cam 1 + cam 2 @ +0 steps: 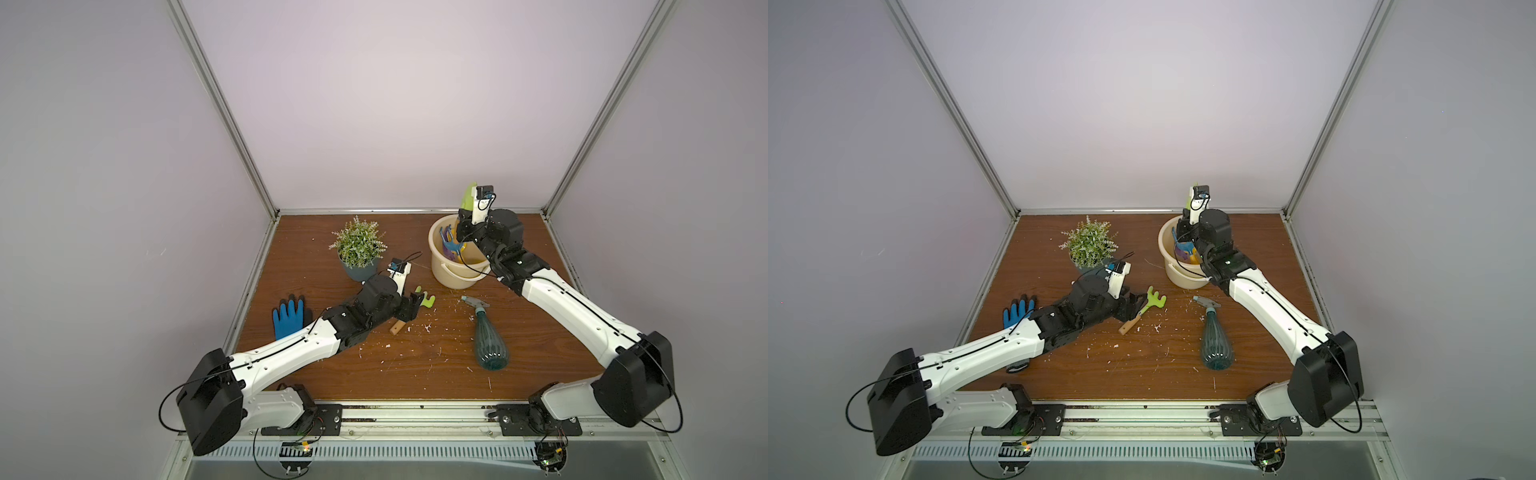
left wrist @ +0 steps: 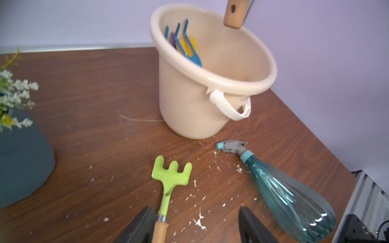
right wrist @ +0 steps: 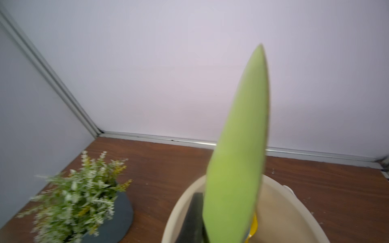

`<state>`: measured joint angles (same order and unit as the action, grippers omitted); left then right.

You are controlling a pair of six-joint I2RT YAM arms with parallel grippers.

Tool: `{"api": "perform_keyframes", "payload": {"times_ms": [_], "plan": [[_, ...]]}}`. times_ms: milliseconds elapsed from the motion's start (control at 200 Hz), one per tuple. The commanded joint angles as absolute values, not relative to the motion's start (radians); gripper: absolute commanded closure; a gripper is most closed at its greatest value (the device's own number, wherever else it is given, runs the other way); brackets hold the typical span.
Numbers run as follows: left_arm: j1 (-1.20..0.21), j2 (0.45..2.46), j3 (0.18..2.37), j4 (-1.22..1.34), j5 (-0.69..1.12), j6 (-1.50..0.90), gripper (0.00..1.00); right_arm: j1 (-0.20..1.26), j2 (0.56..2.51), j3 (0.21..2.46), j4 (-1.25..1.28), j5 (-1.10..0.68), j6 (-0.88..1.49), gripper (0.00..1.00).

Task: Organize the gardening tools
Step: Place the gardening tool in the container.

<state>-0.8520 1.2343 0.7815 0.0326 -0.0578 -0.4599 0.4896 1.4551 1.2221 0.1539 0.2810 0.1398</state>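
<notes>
1. The left tool (image 2: 195, 228) hangs well above the table (image 1: 415, 374) with its fingers apart. The lime hand rake (image 2: 170, 178) lies flat on the table below them. Its wooden handle is well below the fingers, and its head points ahead of the tool.
2. Ahead of that tool, beyond the rake's head, the cream bucket (image 2: 189, 109) stands upright. A blue fork (image 2: 186, 45), a purple tool (image 2: 173, 40) and a yellow tool (image 2: 192, 44) lean inside it.
3. On the tool's side toward the right arm, the teal spray bottle (image 2: 290, 199) lies on its side, nozzle toward the bucket and apart from the rake. White crumbs (image 2: 199, 221) are scattered between the 2.
4. On the opposite side stands the potted plant (image 1: 358, 249). Behind the tool, the blue glove (image 1: 288, 318) lies partly under the left arm.
5. The right tool (image 1: 464, 218) is clamped on the lime trowel (image 3: 237, 147), blade up, with the wooden handle hanging below it over the bucket's mouth. The blade hides 1 of its fingers in the right wrist view. The right arm covers part of the bucket in both top views.
</notes>
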Motion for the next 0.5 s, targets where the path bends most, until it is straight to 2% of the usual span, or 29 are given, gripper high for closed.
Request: {"api": "perform_keyframes", "payload": {"times_ms": [0,300,415,495], "plan": [[-0.839,1.247,0.773,-0.046,-0.113,-0.496,0.33,0.483,1.492,1.207,0.215,0.423,0.025,1.00],[-0.835,1.338,0.752,-0.063,-0.088,-0.512,0.32,0.462,1.609,1.169,0.263,0.430,0.022,1.00],[-0.835,1.371,0.747,-0.050,-0.083,-0.502,0.32,0.459,1.640,1.170,0.261,0.444,0.018,0.97],[-0.835,1.400,0.744,-0.035,-0.075,-0.494,0.32,0.457,1.649,1.178,0.247,0.448,0.018,0.91]]}}
